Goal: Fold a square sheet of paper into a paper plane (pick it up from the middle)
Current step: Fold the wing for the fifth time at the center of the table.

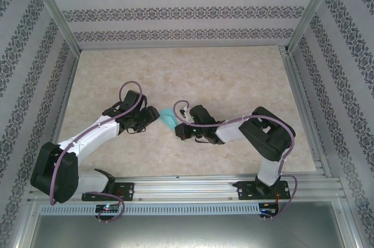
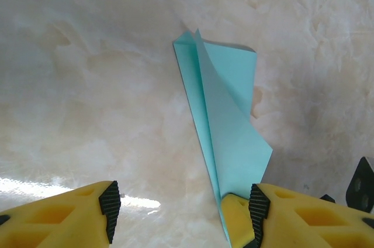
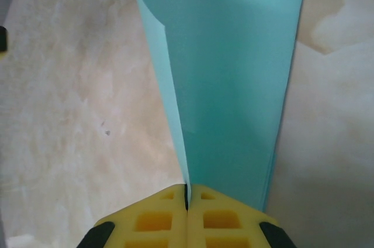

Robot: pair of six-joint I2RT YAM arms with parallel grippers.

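The turquoise sheet of paper (image 1: 168,118) is folded into a long narrow shape and sits between my two grippers at mid table. In the left wrist view the paper (image 2: 225,113) lies on the table with one flap raised over it. My left gripper (image 2: 182,213) is open, and the paper's near end lies just inside its right finger (image 2: 292,213), touching neither pad. My right gripper (image 3: 187,196) is shut on the paper (image 3: 234,84) along its crease, pinching the near end. From above, the left gripper (image 1: 153,113) and right gripper (image 1: 178,128) face each other across the paper.
The beige marbled tabletop (image 1: 234,78) stretches open behind and to both sides. Patterned walls and aluminium rails (image 1: 64,31) box the table in. A dark part (image 2: 362,185) of the other arm shows at the right edge of the left wrist view.
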